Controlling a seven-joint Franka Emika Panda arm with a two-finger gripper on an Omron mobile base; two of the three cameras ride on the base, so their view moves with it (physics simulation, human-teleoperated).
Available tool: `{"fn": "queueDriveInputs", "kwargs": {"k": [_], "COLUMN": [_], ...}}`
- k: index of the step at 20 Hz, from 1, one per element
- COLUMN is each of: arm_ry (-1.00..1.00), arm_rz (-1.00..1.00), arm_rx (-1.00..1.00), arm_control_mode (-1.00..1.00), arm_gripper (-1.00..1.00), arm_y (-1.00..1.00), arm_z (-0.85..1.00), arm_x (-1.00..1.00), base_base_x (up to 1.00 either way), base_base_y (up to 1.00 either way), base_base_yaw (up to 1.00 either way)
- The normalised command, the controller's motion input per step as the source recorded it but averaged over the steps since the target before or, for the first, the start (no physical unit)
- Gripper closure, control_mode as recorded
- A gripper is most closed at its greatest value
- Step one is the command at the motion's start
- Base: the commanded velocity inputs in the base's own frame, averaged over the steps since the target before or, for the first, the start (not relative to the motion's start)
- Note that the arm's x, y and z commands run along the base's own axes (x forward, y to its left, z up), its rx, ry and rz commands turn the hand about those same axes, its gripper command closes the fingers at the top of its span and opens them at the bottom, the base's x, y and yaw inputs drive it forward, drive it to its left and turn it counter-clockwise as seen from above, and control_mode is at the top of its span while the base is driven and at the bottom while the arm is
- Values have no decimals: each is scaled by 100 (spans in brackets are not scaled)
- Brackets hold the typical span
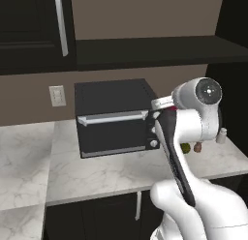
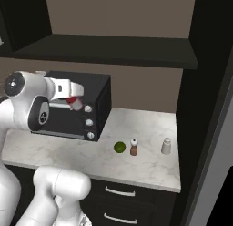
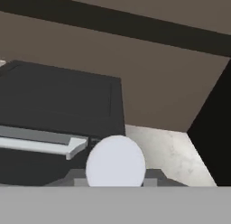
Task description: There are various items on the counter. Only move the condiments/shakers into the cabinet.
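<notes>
My gripper is shut on the red squeeze bottle, held in the air in front of the toaster oven's top, above the counter. In the hand view the bottle's white cap shows as a round disc between the fingers. On the counter to the right stand the brown wooden shaker and the white shaker, well apart from the gripper. The dark cabinet's open shelf runs above and behind; it also appears as the cabinet shelf from the left.
A black toaster oven with a silver handle sits on the counter just below and behind the gripper. A small green lime lies beside the brown shaker. A tall dark panel closes off the right end.
</notes>
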Motion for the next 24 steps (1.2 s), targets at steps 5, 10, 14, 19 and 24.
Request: {"fn": "queueDriveInputs", "kwargs": {"k": [5,10,14,19,24], "arm_ry": [22,12,-34,-24,-14], "arm_rz": [17,19,9,0,0], "arm_rx": [-10,-6,-5,0,16], "arm_control_mode": [-100,-100,-100,-100,-100], "arm_gripper": [100,100,100,100,100], "arm_y": [64,48,1,-2,-36], "arm_z": [100,100,54,10,12], "arm_x": [-39,-19,-11,-5,0], "base_base_x": [0,0,0,0,0], "base_base_y": [0,0,0,0,0], "base_base_yaw": [0,0,0,0,0]}}
